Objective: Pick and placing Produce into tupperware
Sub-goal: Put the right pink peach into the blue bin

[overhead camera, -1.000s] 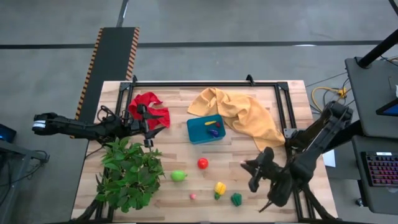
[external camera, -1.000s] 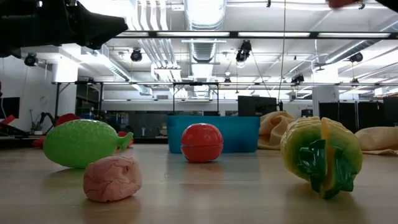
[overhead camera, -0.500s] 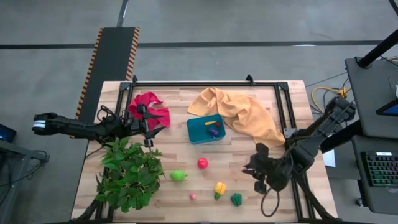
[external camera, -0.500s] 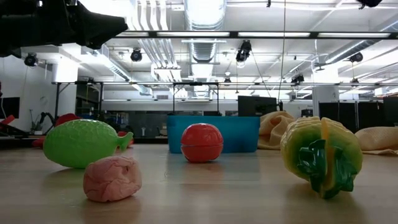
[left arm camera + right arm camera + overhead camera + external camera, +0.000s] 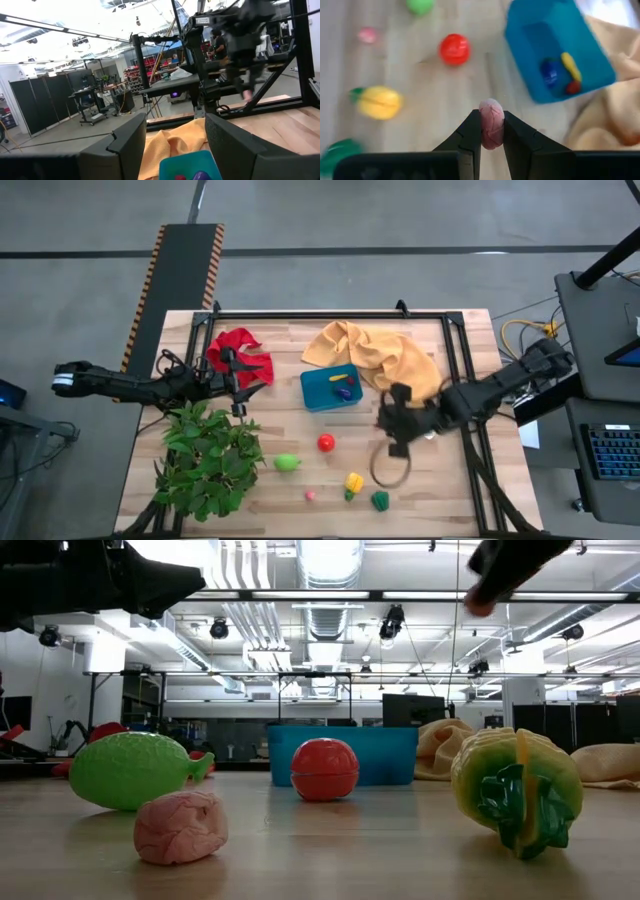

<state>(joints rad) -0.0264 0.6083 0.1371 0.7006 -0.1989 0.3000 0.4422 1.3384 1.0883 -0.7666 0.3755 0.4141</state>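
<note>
Swinging in from the table's near right corner, the right gripper [image 5: 491, 131] now hangs to the right of the red tomato [image 5: 326, 442] and the blue tub [image 5: 329, 388], jaws pinched on a pink piece [image 5: 491, 122]. The grip is narrow; a jolt could drop it short of the tub. Left gripper [image 5: 175, 135] waits open by the red cloth [image 5: 240, 352]. No writing is readable.
</note>
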